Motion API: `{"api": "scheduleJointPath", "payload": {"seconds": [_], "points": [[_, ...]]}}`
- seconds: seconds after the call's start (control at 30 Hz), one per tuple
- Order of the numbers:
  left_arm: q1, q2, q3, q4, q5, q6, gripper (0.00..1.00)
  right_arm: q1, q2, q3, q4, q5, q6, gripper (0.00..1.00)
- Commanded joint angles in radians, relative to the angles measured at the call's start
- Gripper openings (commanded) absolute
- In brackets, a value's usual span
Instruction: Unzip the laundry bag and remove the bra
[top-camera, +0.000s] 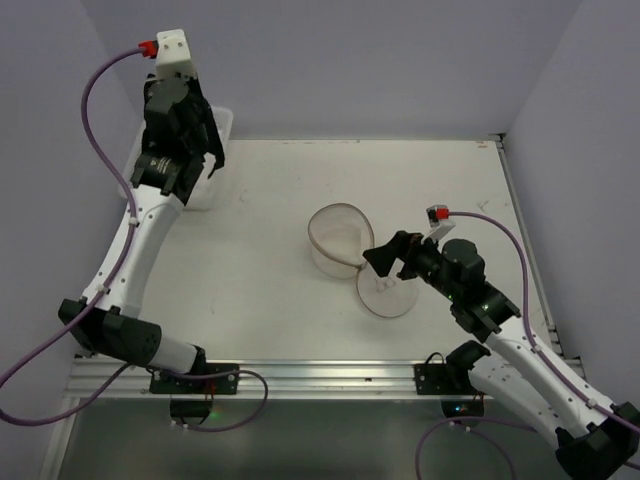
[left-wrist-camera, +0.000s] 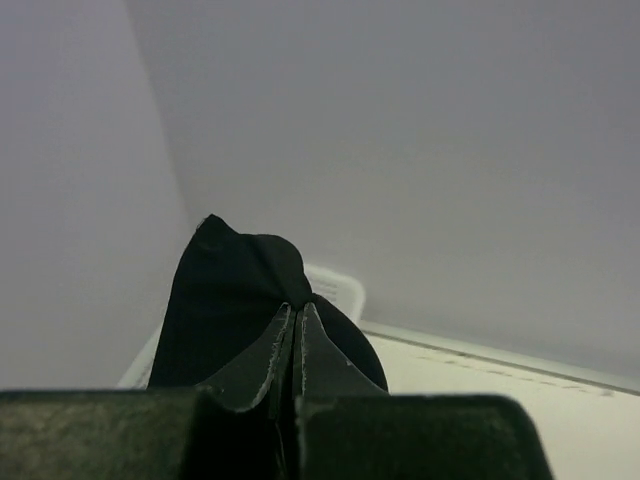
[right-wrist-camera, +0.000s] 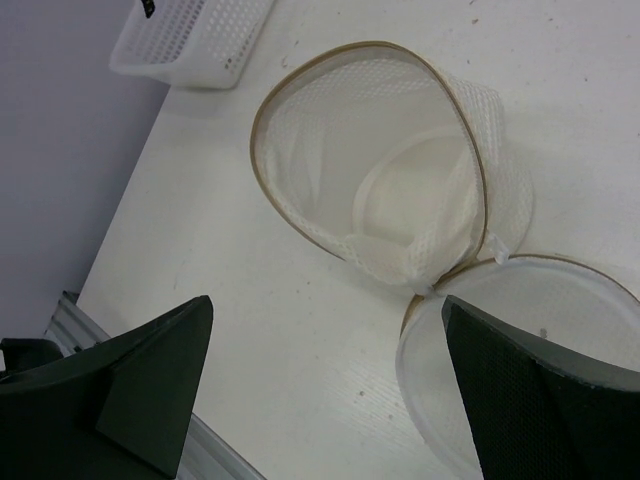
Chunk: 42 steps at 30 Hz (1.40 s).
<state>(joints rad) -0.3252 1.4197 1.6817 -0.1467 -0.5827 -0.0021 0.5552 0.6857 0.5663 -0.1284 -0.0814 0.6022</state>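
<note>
Laundry bag (right-wrist-camera: 330, 160) gapes unzipped in right wrist view; left claw (left-wrist-camera: 295, 308) pinches bra (left-wrist-camera: 225, 290) above far-left-corner basket (top-camera: 208, 192); right claw (right-wrist-camera: 325, 310) spread wide.

White tabletop (top-camera: 260, 230), lightly scuffed and speckled, is enclosed on three sides by plain pale lilac-grey panels: back wall (top-camera: 350, 60), left wall (top-camera: 40, 150), right wall (top-camera: 590, 120). An aluminium rail (top-camera: 320, 378) runs along the near edge, with a darker surface below it. Lighting is even and shadows are soft.
</note>
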Motion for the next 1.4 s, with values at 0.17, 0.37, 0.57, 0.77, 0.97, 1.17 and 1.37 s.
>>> {"api": "scheduleJointPath", "payload": {"seconds": [0.17,0.37,0.57,0.77,0.97,1.17,1.37], "points": [[0.265,0.195,0.045,-0.068,-0.016,-0.039,0.0,-0.001,0.031,0.04,-0.019,-0.032,-0.027,0.99],[0.353,0.385,0.156,-0.082,0.003,-0.075,0.0,-0.001,0.051,0.052,-0.04,-0.029,-0.039,0.99],[0.377,0.666,0.363,-0.12,0.015,-0.113,0.01,-0.005,0.083,0.076,-0.066,-0.003,-0.03,0.99],[0.379,0.803,0.487,-0.111,0.153,-0.186,0.5,-0.008,0.068,0.086,-0.132,0.08,0.014,0.99],[0.376,0.656,0.365,-0.074,0.467,-0.32,0.91,-0.029,0.038,0.061,-0.295,0.284,0.169,0.98],[0.306,0.401,0.022,-0.065,0.762,-0.38,0.97,-0.162,0.08,-0.006,-0.353,0.249,0.275,0.96],[0.148,0.24,-0.285,-0.062,0.853,-0.375,0.97,-0.297,0.169,-0.071,-0.355,0.178,0.327,0.94]]}}
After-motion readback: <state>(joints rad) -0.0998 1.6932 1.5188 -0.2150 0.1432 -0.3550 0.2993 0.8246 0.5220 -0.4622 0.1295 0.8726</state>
